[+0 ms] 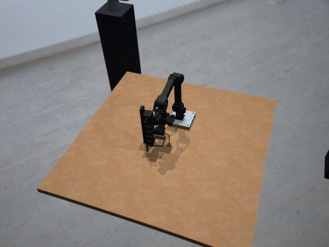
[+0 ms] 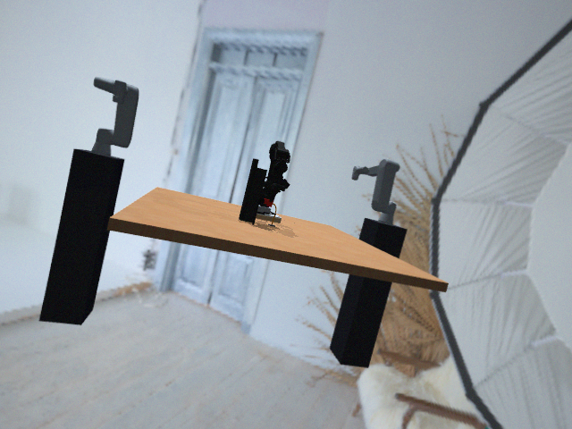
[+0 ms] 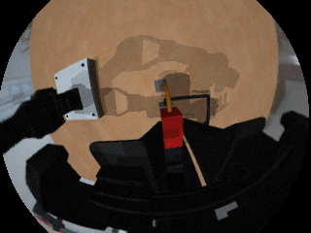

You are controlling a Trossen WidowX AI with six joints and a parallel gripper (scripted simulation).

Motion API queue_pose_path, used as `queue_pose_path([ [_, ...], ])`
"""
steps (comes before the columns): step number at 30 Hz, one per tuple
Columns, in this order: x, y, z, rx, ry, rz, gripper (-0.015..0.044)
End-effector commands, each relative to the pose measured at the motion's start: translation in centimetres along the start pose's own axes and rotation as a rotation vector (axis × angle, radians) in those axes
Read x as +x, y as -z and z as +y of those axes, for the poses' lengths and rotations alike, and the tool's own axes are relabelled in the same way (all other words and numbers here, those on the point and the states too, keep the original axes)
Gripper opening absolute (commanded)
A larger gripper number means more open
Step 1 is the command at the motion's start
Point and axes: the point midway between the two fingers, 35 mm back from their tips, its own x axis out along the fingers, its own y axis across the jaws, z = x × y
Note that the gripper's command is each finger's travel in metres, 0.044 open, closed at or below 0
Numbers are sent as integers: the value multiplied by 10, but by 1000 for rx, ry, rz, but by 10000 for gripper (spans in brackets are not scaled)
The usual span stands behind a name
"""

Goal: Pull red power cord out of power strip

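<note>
Item: black six-joint robot arm [image 1: 169, 90], bolted to a pale grey square base plate [image 1: 192, 117] near the middle of a flat tan wooden table top [image 1: 212, 164]. Pose: the lower link rises upright from the base, folds over at a high elbow, and the forearm slopes down toward the strip, wrist angled downward.

Item: black parallel-jaw gripper [image 1: 159, 131], closed on the red rectangular plug [image 3: 173, 127]; in the wrist view the plug's body sits between the dark fingers.

Item: tall black upright power strip [image 1: 145, 127], standing on end on the table top, just beside the gripper.

Item: red power cord, plug low against the strip's face; a thin orange lead [image 1: 167, 139] curves from it down to a small grey end piece [image 1: 168, 144] lying on the table.

Item: two black pedestals [image 2: 78, 235] with grey robot arms [image 2: 121, 115], beside the table.
</note>
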Motion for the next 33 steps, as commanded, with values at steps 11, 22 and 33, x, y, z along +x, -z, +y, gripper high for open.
queue_pose_path([
  [11,-1,-31,-2,-9,3,-26,0],
  [22,-1,-50,-1,-10,2,-28,0],
  [33,-1,-40,-1,-11,1,-29,263],
])
